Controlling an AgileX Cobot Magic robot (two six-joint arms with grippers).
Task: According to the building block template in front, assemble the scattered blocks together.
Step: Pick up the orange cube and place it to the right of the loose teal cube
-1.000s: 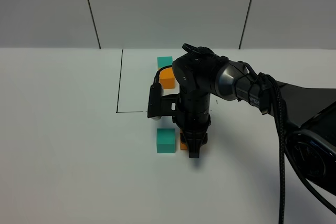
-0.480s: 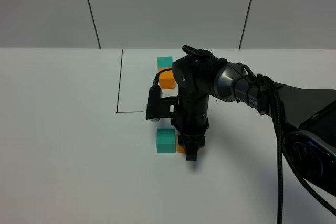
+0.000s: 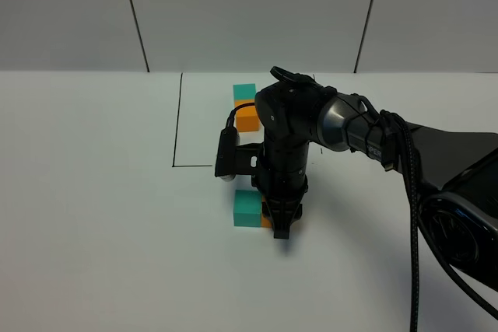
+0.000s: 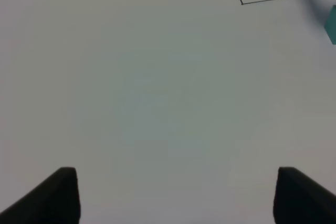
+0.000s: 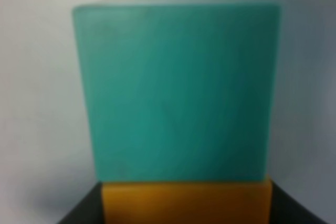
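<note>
Your right pincer (image 3: 281,221) gripped the orange block (image 5: 186,200), touching the teal block (image 5: 176,93). Left pincer (image 4: 177,184) gaped over the desk (image 4: 157,77). Joining looked done; release was left.

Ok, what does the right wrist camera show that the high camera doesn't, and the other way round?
Only the right wrist view shows the orange block meeting the teal block across its width, with no gap. Only the high view shows the building block template, its black line, and the right tool hiding most of the orange block. Both show the teal and orange blocks side by side.
</note>
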